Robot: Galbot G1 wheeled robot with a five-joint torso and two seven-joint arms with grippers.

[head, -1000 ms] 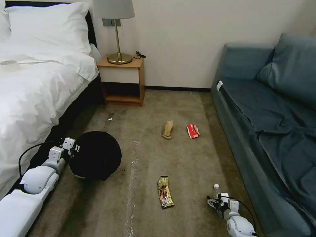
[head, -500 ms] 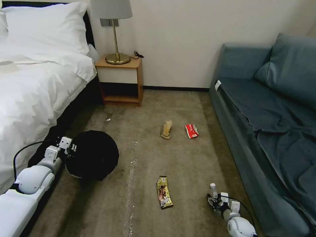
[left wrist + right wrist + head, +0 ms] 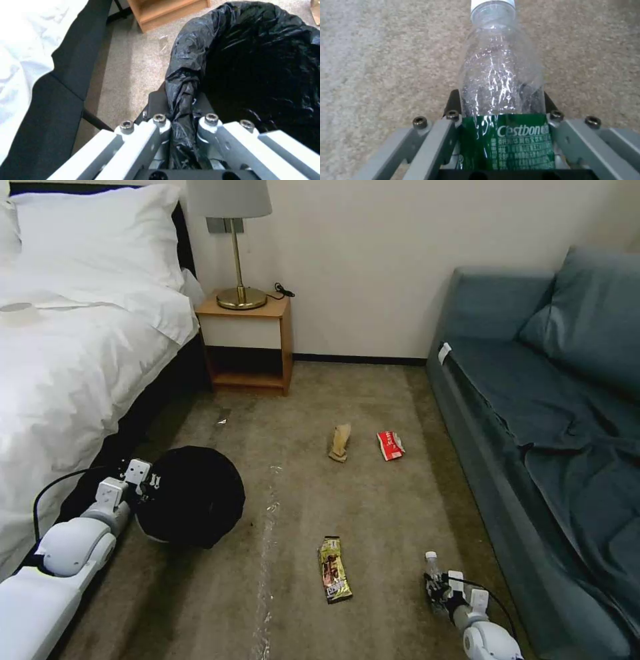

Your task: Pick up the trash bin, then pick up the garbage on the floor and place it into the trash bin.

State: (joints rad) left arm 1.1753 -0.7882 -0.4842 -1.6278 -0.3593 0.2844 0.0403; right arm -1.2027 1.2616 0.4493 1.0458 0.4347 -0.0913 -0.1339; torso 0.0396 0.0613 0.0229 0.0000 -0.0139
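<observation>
From the head camera you look down on a carpeted bedroom floor (image 3: 373,393), with a white bed (image 3: 60,367) on your left, a blue sofa (image 3: 553,400) on your right, and a wooden nightstand (image 3: 247,343) carrying a lamp (image 3: 233,240) against the far wall. Your left gripper (image 3: 148,481) sits beside the bed, its fingers at the rim of the trash bin (image 3: 193,497), whose black bag covers the top. Past the bin toward the sofa, a yellow-brown snack wrapper (image 3: 334,578) lies on the carpet. Farther from you, between the nightstand and the sofa, a crumpled tan paper bag (image 3: 340,442) lies just beside a red-and-white packet (image 3: 390,445). Your right gripper (image 3: 437,585) is low, near the sofa's front edge, with the cap of a clear plastic bottle (image 3: 432,565) poking out beyond it.

In the left wrist camera, the fingers (image 3: 160,125) are closed tight on a bunched fold of the black bag at the bin rim (image 3: 185,82). The bin's dark opening spreads out beyond them, and the dark base of the bed runs along one side.

In the right wrist camera, the fingers (image 3: 451,117) are clamped on either side of the bottle (image 3: 501,75) at the top edge of its green label. Its white-capped neck points away over the carpet.
</observation>
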